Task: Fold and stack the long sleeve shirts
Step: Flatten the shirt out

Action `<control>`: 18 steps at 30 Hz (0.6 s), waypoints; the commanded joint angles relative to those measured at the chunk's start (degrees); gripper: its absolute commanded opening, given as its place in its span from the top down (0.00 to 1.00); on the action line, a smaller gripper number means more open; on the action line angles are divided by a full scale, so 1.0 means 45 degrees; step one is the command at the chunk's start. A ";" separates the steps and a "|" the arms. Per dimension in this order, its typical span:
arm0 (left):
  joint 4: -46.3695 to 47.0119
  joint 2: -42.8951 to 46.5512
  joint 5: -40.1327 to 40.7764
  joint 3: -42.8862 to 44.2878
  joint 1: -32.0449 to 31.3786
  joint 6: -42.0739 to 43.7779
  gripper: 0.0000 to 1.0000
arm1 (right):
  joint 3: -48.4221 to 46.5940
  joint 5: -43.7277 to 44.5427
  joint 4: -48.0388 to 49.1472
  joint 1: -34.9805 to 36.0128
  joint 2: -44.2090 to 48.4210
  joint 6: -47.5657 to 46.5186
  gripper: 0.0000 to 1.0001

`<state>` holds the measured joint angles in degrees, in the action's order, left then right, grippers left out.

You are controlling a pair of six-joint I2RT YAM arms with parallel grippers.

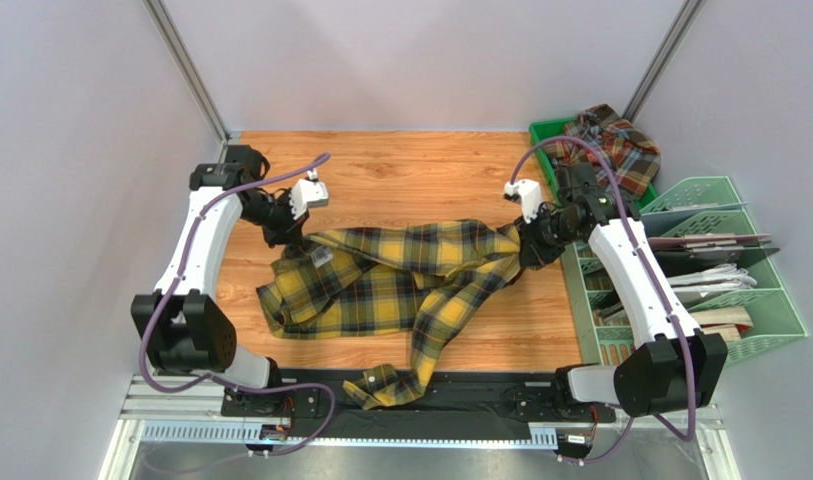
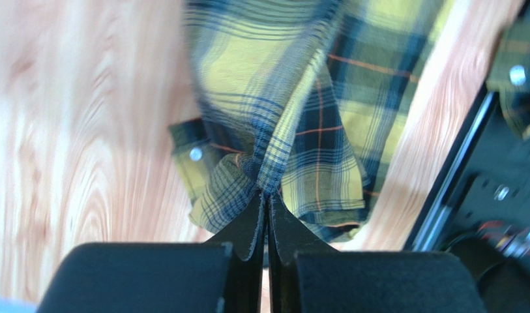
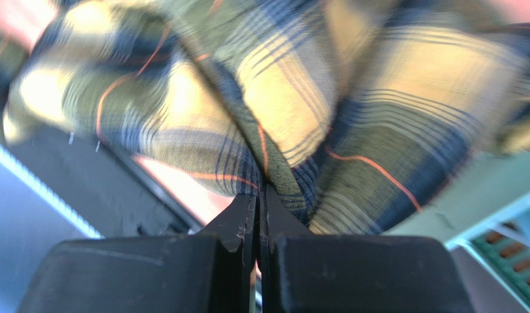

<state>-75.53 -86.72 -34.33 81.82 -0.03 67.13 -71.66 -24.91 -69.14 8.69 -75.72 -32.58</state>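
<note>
While the left pincer (image 2: 267, 195) and right pincer (image 3: 261, 189) each clamp a fold of the yellow shirt (image 1: 400, 275), it sags across the counter (image 1: 410, 170), just left of the green tray (image 1: 538, 135) holding the red shirt (image 1: 615, 145). Spreading it flat likely needs an even, gentle pull outward from both ends.

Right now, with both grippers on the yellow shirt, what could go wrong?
The left gripper and right gripper each pinch only a thin bunch of the yellow shirt, so it may slip out.
One sleeve hangs over the near edge onto the black rail and could snag.
The right arm sits close to the green rack, and a swing might hit it.
</note>
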 commanded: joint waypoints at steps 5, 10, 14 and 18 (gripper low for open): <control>0.6136 -0.2803 0.3325 0.4948 0.0437 -0.8305 1.00 | -0.6373 0.2132 0.5887 -0.0485 -0.4023 0.3600 1.00; 0.5627 -0.9412 0.6651 2.1480 0.0924 -1.1262 1.00 | -2.0050 0.2489 0.3943 -0.1186 -1.0293 0.5694 1.00; 1.4305 -0.2574 0.6090 1.1838 0.1490 -1.2046 1.00 | -1.9349 0.1845 0.7150 -0.1714 -0.6773 0.7158 1.00; 1.5069 0.0283 0.5500 0.9396 0.1686 -1.2280 1.00 | -0.7926 0.1141 1.4868 -0.2205 -0.0087 0.7618 1.00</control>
<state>-27.94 -106.85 -12.34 125.69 3.86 17.50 -131.11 -20.73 -33.63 3.05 -108.47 -1.69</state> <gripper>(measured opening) 0.006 0.005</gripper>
